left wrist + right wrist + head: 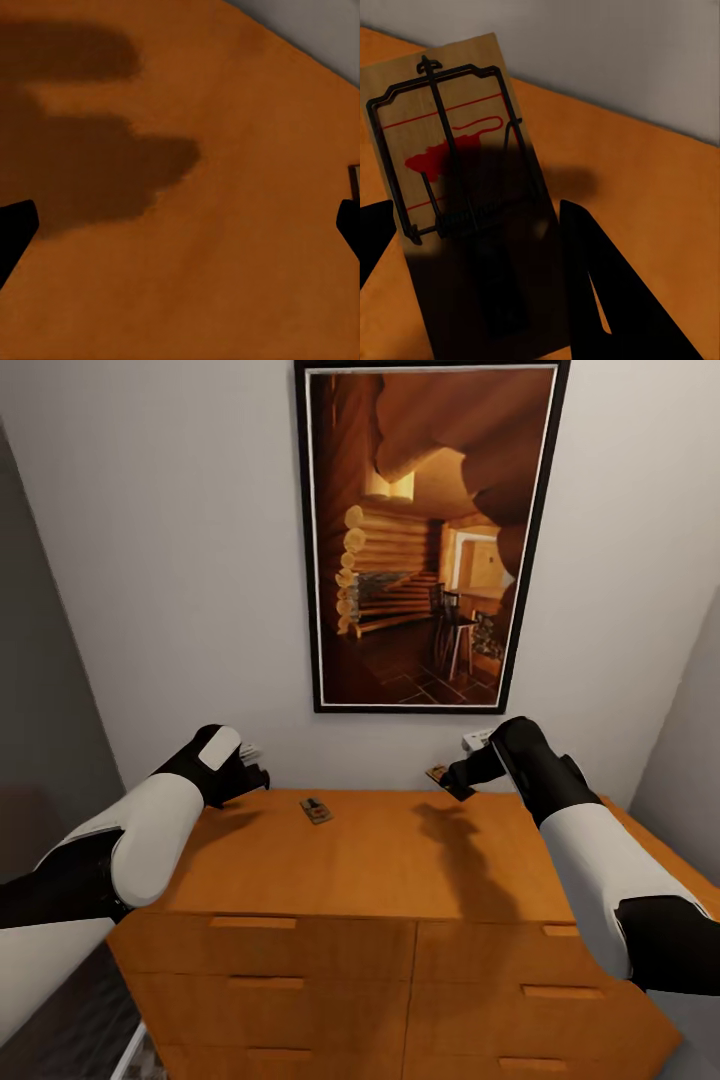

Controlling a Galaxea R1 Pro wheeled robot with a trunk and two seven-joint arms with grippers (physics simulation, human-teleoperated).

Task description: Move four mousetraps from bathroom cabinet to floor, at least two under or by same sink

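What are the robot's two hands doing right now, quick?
Left tool: open, holding nothing, over the cabinet.
Right tool: closed on a mousetrap, holding it.

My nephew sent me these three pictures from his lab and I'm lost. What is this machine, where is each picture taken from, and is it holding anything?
It is a simulated two-armed robot. The big picture comes from a camera on its head, looking down over both arms at a wooden cabinet below a framed picture. The other two come from cameras by each wrist. One mousetrap lies alone on the cabinet top. The right gripper holds a second mousetrap near the wall; its jaws are closed on the sides of the board. The left gripper hangs open over bare wood, holding nothing.
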